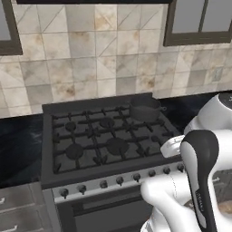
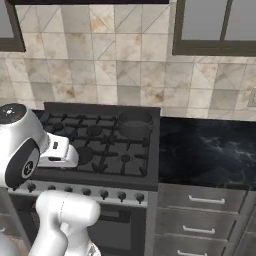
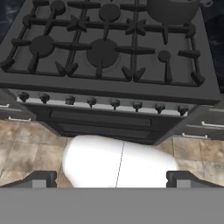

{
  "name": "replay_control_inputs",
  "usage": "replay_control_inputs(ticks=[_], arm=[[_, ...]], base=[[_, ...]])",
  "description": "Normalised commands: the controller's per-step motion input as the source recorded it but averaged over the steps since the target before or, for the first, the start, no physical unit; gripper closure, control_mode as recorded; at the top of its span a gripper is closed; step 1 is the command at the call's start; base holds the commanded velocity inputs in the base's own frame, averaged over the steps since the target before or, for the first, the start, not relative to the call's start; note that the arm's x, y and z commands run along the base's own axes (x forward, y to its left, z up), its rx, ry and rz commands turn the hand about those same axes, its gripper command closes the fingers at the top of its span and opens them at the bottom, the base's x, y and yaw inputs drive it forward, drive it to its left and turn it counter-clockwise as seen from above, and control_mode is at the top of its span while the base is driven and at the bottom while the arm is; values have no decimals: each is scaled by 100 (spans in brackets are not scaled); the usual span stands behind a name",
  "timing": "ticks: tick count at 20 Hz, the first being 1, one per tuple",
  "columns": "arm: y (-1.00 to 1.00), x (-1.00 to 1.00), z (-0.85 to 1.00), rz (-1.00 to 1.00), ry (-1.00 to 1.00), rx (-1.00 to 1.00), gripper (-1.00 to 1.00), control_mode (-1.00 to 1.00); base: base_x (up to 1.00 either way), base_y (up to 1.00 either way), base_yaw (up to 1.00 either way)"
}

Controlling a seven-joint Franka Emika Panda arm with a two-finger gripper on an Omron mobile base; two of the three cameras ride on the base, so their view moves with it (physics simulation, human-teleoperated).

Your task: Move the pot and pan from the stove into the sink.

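- Left base view: nearest the camera, the white arm fills the lower right of the frame. Behind it stands the stove [image 1: 108,140], a black gas range with cast-iron grates and a grey knob strip [image 1: 118,180] along its front.
- The pot [image 1: 146,108] sits on the rear right burner, upper right of the cooktop, upright, close to the tiled backsplash [image 1: 90,54]. A loop handle shows at its right side.
- Right base view: the arm occupies the lower left. The pot [image 2: 134,123] appears at centre frame, on the back right grate of the stove [image 2: 100,145], just beside the black marbled counter [image 2: 210,145] on the right. Grey drawers [image 2: 200,210] lie under that counter.
- Hand view: the gripper [image 3: 111,177] is at the bottom edge, jaws spread wide and holding nothing, well apart from the cooktop and looking down at the stove [image 3: 105,52] front and the tiled floor [image 3: 26,144].
- The pot [image 3: 173,11] is cut by the top edge, upper right.
- Handling, by judgement: the pot looks rigid metal, moderately heavy and smooth-walled, so liable to slip. The rim wall or a side loop handle would be the sound place to pinch.
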Motion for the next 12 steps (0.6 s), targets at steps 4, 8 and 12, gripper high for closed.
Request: replay_control_inputs(ticks=[4,8,12], arm=[[0,0,0,0,0,0,-100,100],[0,0,0,0,0,0,-100,100],[0,0,0,0,0,0,-100,100]], base=[[37,-64,-10],[39,-57,-9],[38,-54,-9]])
